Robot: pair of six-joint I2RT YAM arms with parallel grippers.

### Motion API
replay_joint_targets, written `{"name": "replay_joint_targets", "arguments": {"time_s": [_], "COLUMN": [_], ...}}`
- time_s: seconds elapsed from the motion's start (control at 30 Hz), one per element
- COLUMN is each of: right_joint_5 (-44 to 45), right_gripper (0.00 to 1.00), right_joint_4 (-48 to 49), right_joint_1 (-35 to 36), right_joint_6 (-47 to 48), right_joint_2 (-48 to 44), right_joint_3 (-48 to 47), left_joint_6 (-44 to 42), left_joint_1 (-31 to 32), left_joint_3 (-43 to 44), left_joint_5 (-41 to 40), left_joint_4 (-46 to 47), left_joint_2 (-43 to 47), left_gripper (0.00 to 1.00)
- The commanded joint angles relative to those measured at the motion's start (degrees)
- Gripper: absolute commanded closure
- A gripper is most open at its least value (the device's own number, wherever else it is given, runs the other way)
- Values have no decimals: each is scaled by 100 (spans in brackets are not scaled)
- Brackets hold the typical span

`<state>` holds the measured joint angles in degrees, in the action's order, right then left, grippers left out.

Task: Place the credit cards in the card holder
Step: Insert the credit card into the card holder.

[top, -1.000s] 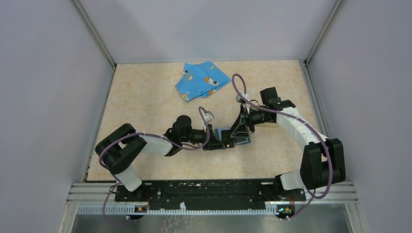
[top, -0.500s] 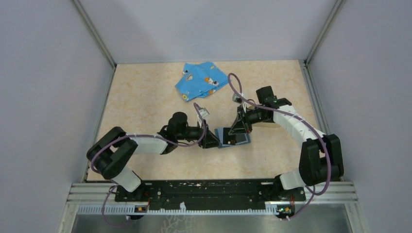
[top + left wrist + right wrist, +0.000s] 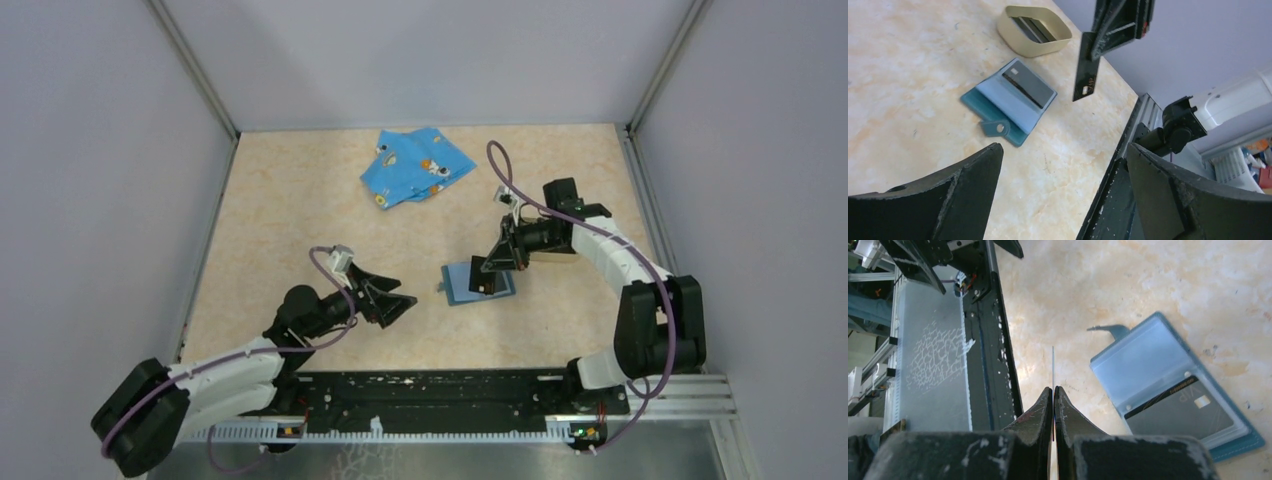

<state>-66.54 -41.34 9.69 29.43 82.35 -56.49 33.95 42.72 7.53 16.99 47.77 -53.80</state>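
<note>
The card holder (image 3: 458,285) lies open on the table, teal with a light blue inside (image 3: 1143,365). One black credit card (image 3: 1029,84) sits in its pocket. My right gripper (image 3: 489,271) hangs just above the holder, shut on another credit card (image 3: 1087,70) held upright. That card shows edge-on (image 3: 1053,360) in the right wrist view, between the fingertips of my right gripper (image 3: 1053,389). My left gripper (image 3: 388,300) is drawn back to the near left of the holder. It is open and empty (image 3: 1064,147). More dark credit cards (image 3: 1029,26) lie in the tan tray.
A tan oval tray (image 3: 1053,46) stands just beyond the holder, under my right arm. A bright blue cartoon-print cloth (image 3: 415,165) lies at the back centre. The black base rail (image 3: 430,388) runs along the near edge.
My left gripper opened and pulled back from the holder toward the near left. My right gripper shut on a card and now holds it above the holder.
</note>
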Motion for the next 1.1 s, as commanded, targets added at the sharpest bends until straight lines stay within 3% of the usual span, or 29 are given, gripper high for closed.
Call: {"name": "replay_joint_targets", "arguments": {"time_s": [0.0, 0.23, 0.53, 0.87, 0.97, 1.07], "right_joint_5": [403, 569, 344, 1014, 1165, 1286], "right_gripper": [100, 100, 100, 100, 100, 100], "right_joint_4": [93, 202, 673, 1324, 1408, 1497], "right_joint_1": [-22, -271, -290, -288, -336, -495], "right_joint_6": [23, -95, -687, -1477, -1611, -1777], "right_joint_2": [-23, 78, 526, 631, 646, 609], "right_joint_3": [240, 363, 563, 757, 779, 769], "left_joint_6": [661, 1098, 1370, 1336, 1306, 1250], "left_joint_1": [8, 8, 8, 243, 429, 514], "left_joint_3": [-565, -706, -505, -43, 286, 616], "left_joint_5": [-921, -668, -155, -283, -316, -358], "left_joint_4": [623, 1007, 1826, 1659, 1518, 1315], "left_joint_2": [336, 38, -1010, -1727, -2089, -2437], "left_gripper": [1, 1, 1, 1, 7, 22]}}
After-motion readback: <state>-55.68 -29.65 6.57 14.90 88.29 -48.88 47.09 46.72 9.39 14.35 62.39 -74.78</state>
